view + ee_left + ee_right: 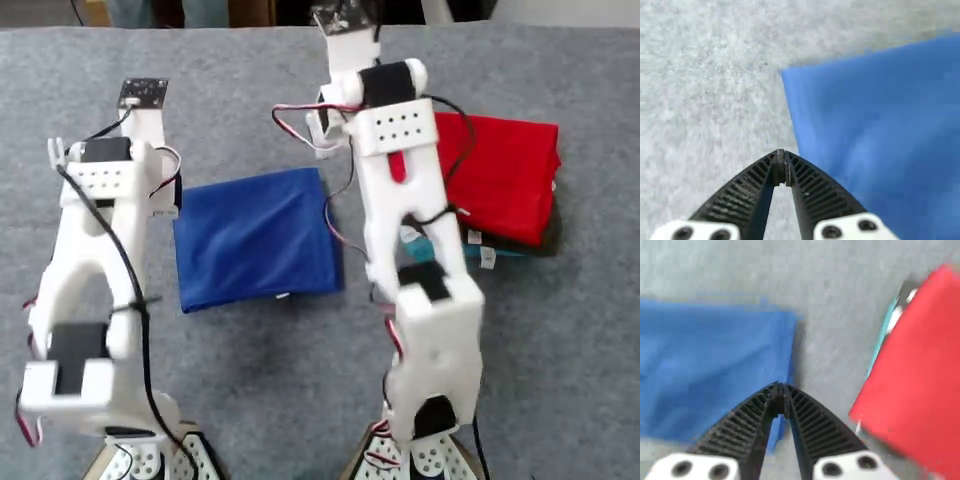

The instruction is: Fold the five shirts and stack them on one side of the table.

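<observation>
A folded blue shirt (258, 240) lies flat on the grey table between the two arms. My left gripper (780, 167) is shut and holds nothing; it hovers over the bare cloth just beside a corner of the blue shirt (880, 125). My right gripper (780, 400) is also shut and holds nothing, above the edge of the blue shirt (710, 370) that faces the stack. A folded red shirt (500, 175) tops a stack at the right, partly hidden by the right arm (410, 200). The red shirt (920, 385) lies a short gap from the blue one.
Under the red shirt, teal and dark folded shirts (480, 250) peek out with white tags. The teal edge (885, 335) shows beside the red one. The left arm (100, 230) stands over the table's left side. Grey felt table (560, 350) stretches in front of the stack.
</observation>
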`<state>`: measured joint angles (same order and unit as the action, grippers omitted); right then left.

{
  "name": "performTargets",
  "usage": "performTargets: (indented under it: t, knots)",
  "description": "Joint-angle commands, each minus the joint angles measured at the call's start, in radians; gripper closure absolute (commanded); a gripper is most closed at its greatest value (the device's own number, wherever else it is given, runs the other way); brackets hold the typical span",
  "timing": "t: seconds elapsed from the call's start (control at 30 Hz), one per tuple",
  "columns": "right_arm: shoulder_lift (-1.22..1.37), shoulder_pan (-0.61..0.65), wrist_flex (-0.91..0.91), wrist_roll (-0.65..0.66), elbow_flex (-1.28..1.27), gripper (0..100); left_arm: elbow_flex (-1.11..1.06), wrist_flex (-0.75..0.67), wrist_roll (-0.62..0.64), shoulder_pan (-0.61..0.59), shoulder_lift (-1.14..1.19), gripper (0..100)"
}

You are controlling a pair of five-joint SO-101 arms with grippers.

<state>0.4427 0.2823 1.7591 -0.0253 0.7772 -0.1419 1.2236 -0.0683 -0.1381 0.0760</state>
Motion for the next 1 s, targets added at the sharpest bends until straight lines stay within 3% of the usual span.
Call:
performTargets:
  t: [0.0, 0.27, 0.47, 0.67, 0.97]
  knots:
    - [-0.219, 0.063, -0.060, -0.014, -0.323, 98.5, 0.108, -0.044, 0.009, -0.015, 0.114, 97]
    - [-0.259, 0.063, -0.393, -0.017, -0.880, 98.5, 0.309, -0.041, 0.006, 0.012, 0.338, 97]
    - [-0.186, 0.026, -0.563, -0.018, -1.066, 98.5, 0.326, -0.043, 0.003, -0.013, 0.442, 97]
    - [-0.159, 0.005, -0.565, -0.014, -1.052, 98.5, 0.340, -0.049, 0.003, -0.019, 0.502, 97]
    - [-0.357, 0.006, -0.385, -0.012, -0.935, 98.4, 0.404, 0.021, 0.003, -0.013, 0.468, 97]
